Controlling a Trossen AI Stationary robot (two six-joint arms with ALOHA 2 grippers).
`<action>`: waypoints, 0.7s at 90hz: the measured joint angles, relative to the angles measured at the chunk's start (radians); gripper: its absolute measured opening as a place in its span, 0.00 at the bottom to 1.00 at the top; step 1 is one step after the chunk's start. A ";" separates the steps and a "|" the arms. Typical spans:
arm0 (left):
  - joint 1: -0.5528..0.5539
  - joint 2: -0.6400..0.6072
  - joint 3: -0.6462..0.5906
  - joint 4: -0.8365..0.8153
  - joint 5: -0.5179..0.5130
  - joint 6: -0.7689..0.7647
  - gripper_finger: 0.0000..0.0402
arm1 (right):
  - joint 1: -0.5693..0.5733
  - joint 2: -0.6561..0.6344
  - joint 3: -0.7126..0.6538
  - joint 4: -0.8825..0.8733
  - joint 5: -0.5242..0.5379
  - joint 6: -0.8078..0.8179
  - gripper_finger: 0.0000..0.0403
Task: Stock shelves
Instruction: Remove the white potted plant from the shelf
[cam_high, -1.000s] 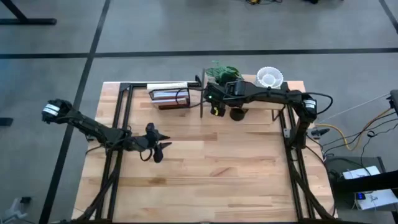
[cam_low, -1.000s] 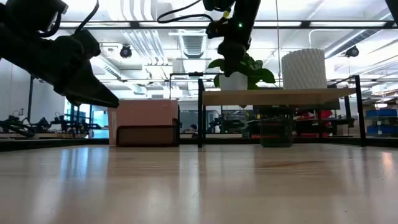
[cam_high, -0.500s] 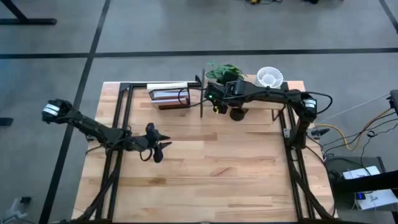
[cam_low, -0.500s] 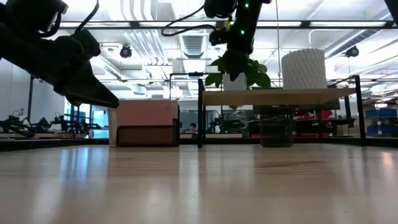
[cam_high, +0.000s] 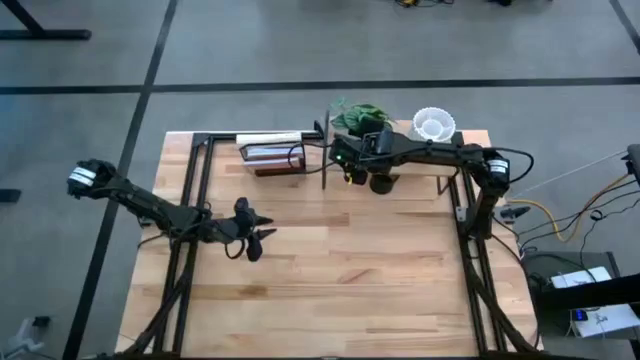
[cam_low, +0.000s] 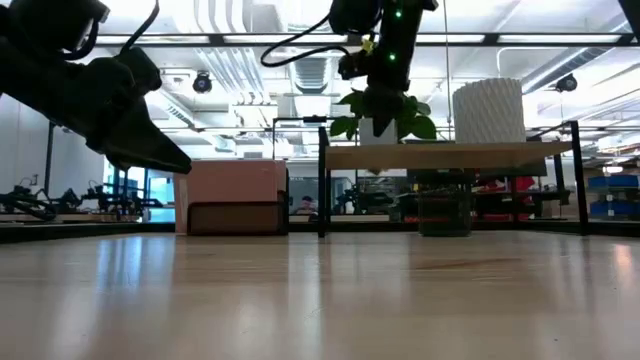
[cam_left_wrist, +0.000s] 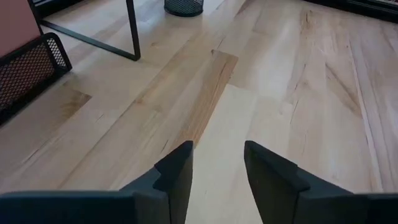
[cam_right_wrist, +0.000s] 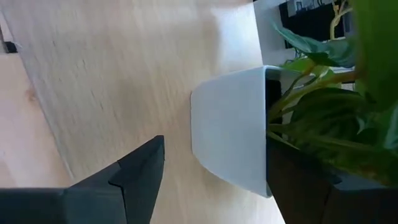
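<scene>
The shelves' pale board (cam_low: 480, 155) stands on thin black legs at the table's far right. A green plant in a white pot (cam_low: 376, 128) rests by its base on the board's left end. My right gripper (cam_right_wrist: 217, 149) hangs open over the pot (cam_right_wrist: 230, 124). One finger (cam_right_wrist: 140, 171) stands outside the pot's wall with a gap, and the other (cam_right_wrist: 298, 180) is at the pot's mouth among the leaves. My left gripper (cam_high: 257, 240) waits open above the table's left middle, with nothing between its fingers (cam_left_wrist: 177, 168). My right gripper comes at the white pot from above, with the pot's wall (cam_right_wrist: 205, 143) between its spread fingers. The outer finger is clear of the wall. Whether the finger at the pot's mouth touches the rim, I cannot tell.
A white ribbed vase (cam_high: 433, 126) stands on the board to the right of the plant. A dark mesh cup (cam_high: 381, 183) sits under the shelf. A dark rack with pink books (cam_high: 270, 155) stands left of the shelves. The table's middle and near part are bare wood.
My right gripper has come down a little over the plant pot and shifted slightly toward the table's right. The pot stays on the board, and its leaves hang a little lower.
</scene>
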 joint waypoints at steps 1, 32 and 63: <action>0.000 0.000 0.000 0.000 0.000 0.000 0.32 | 0.000 0.000 0.000 0.000 0.000 0.000 0.59; 0.000 0.000 0.000 0.000 0.000 0.000 0.28 | 0.042 0.000 0.004 -0.078 -0.058 -0.002 0.54; 0.000 0.000 0.000 0.001 0.000 0.000 0.25 | 0.074 -0.017 0.005 -0.108 -0.051 0.014 0.55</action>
